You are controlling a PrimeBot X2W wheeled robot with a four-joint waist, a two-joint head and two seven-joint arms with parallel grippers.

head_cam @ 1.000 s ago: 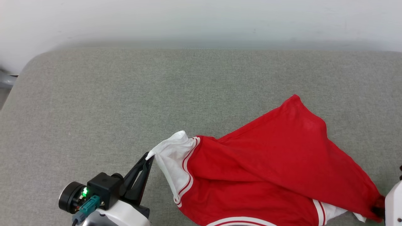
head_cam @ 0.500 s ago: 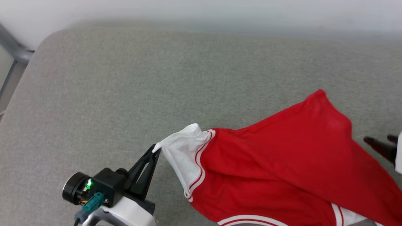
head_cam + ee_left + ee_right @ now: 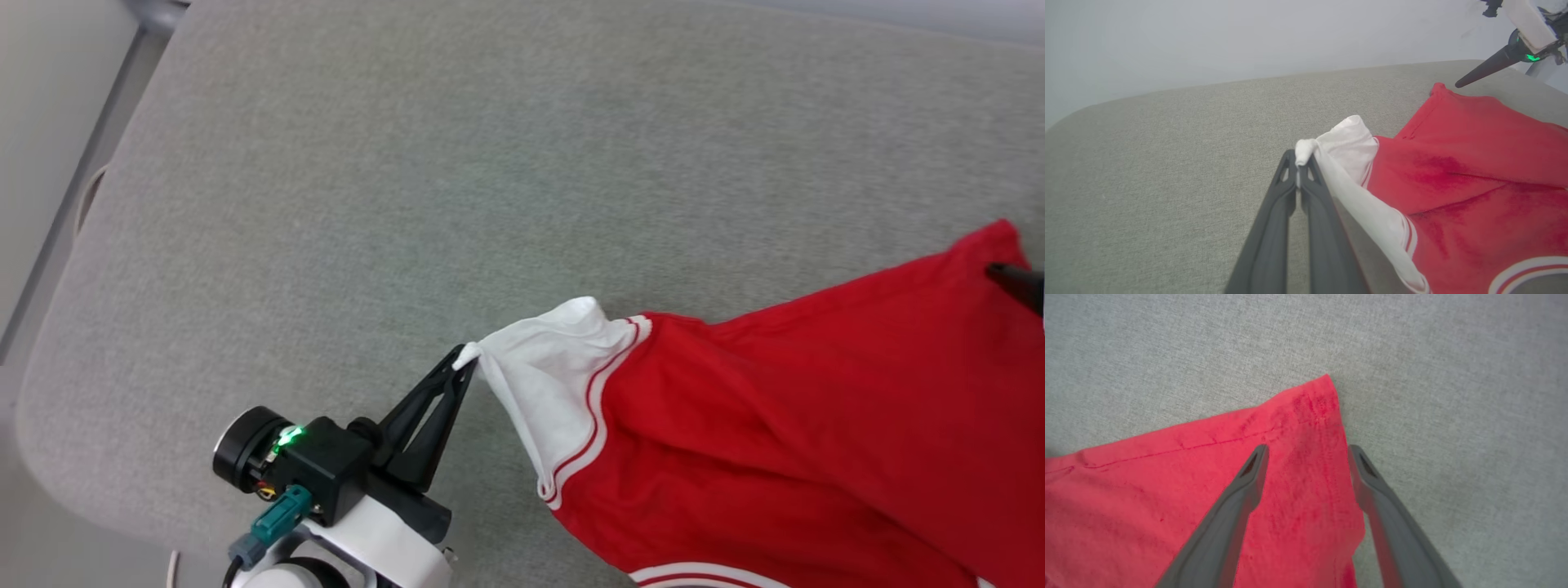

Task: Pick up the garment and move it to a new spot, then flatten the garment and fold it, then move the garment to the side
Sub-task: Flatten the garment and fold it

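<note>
Nearest the robot, the left hand (image 3: 467, 359) has its two long dark fingers pressed together, pinching the bunched tip of the white sleeve (image 3: 555, 367). Its black wrist block shows a green light and a teal plug. In the left wrist view the same hand (image 3: 1300, 157) has a small knob of white cloth sticking out past the fingertips, and the sleeve hangs in a soft fold to the right.

Thin red and white stripes edge the sleeve where it joins the red body. The garment (image 3: 775, 425) lies spread across the right of the padded surface (image 3: 408, 204). It is a smooth, matte knit, loosely creased, and narrows to a stitched corner at its far end. A white band with a red line curves along its nearest edge.

At that far corner the right hand (image 3: 1306, 451) stands wide. One grey finger is over the red cloth (image 3: 1188, 477) and the other is at its edge, but neither touches it yet.

The surface is a grey-green woven fabric with a rounded corner. A pale wall (image 3: 1249, 36) rises behind it.
</note>
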